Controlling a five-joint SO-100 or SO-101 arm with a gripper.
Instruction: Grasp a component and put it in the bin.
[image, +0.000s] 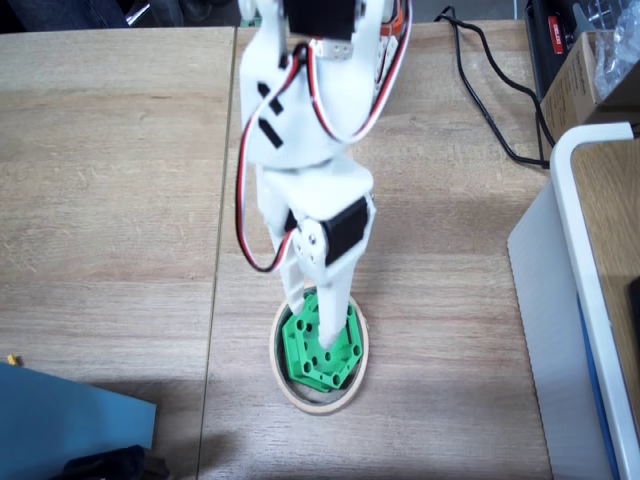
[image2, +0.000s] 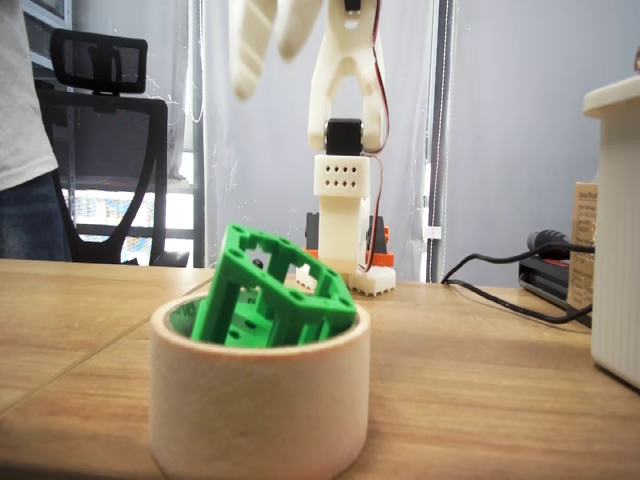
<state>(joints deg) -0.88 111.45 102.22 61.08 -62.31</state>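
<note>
**Green part sits tilted in the tape roll, gripper above it**

Wood-grain tabletop fills both fixed views, with a black cable (image: 490, 110) trailing toward the back and a white-rimmed box (image: 590, 250) along the right edge of the view from above. A black office chair (image2: 105, 150) and a person's trouser leg stand behind the table in the low side view.

The green hexagonal component (image2: 272, 290) lies inside the beige tape roll (image2: 260, 400), leaning: its left side rides up over the rim while its right side sits lower. From above, the component (image: 322, 345) fills most of the ring (image: 285, 385).

The gripper (image: 318, 335) points down at a slant over the part; from above its tips overlap the component's upper left face. In the side view the pale fingers (image2: 255, 45) hang well above the part, spread apart and holding nothing, so the gripper reads as released.

Judging by this, the drop is done. The part lies directly below the fingers, so a straight lift should clear it.
</note>
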